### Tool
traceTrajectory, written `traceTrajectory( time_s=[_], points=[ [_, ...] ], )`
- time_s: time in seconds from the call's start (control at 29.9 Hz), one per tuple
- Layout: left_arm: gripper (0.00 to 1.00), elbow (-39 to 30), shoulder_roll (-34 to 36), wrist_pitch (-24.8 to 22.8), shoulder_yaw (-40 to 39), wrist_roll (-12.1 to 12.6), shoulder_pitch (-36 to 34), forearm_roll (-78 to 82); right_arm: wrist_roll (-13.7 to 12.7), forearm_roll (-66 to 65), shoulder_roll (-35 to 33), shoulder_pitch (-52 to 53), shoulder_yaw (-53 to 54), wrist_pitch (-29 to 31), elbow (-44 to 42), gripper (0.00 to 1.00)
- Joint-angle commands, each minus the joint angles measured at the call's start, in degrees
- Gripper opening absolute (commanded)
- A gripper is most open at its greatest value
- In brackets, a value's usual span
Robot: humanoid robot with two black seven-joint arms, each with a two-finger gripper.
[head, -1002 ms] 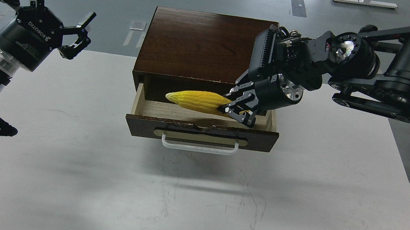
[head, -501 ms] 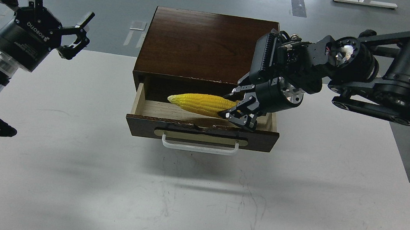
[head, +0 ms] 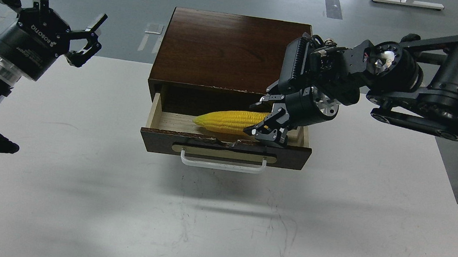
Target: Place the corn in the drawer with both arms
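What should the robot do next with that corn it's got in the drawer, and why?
Probably lift the right gripper straight up and out of the drawer. Its fingers look spread, no longer clamping the corn, which seems to lie on the pale drawer floor. Clearing that arm would leave the drawer free to be pushed shut. The left gripper hangs open, far off to the side.

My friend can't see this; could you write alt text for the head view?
A yellow corn lies in the open drawer of a dark wooden box, the robot's right hand open around its thick end. The left hand hovers open, far left, above a white table.
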Motion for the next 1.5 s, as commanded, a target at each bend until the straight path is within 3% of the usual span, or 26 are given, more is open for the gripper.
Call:
traceTrajectory(
  time_s=[0.0,0.33,0.5,0.67,0.7,0.9,1.04,1.24,1.47],
  points=[
    [0.98,0.00,0.00,-0.13,0.00,0.01,0.01,0.00,0.00,0.00,-0.24,0.08,0.01,0.00,0.12,0.59],
    [0.98,0.00,-0.09,-0.48,-0.09,0.01,0.01,0.00,0.00,1.49,-0.41,1.84,0.79,-0.17,0.30,0.62],
    [0.98,0.01,-0.09,-0.75,-0.09,0.01,0.01,0.00,0.00,10.35,-2.60,2.89,3.69,-0.17,0.04,0.73],
    [0.98,0.09,-0.44,-0.83,-0.09,0.01,0.01,0.00,0.00,31.22,-8.83,2.20,9.22,0.44,-0.05,0.98],
    [0.98,0.09,-0.44,-0.83,-0.09,0.01,0.01,0.00,0.00,34.33,-9.81,1.84,9.84,0.44,-0.05,0.98],
    [0.98,0.09,-1.23,-0.83,-0.09,0.01,0.45,0.09,0.00,55.88,-18.42,-10.80,21.61,-0.35,-0.23,0.99],
    [0.98,0.09,-1.76,-0.83,-0.09,0.01,1.59,1.67,0.00,62.83,-24.66,-27.99,38.72,-0.35,-0.58,1.00],
    [0.98,0.18,-3.34,-0.83,-0.44,-0.08,2.47,2.20,0.00,72.48,-24.85,-46.91,56.67,-0.17,-4.78,1.00],
    [0.98,0.36,-4.22,-0.83,-0.97,-0.08,3.44,2.29,0.00,85.42,-23.88,-56.51,60.21,0.88,-6.91,1.00]
  ],
)
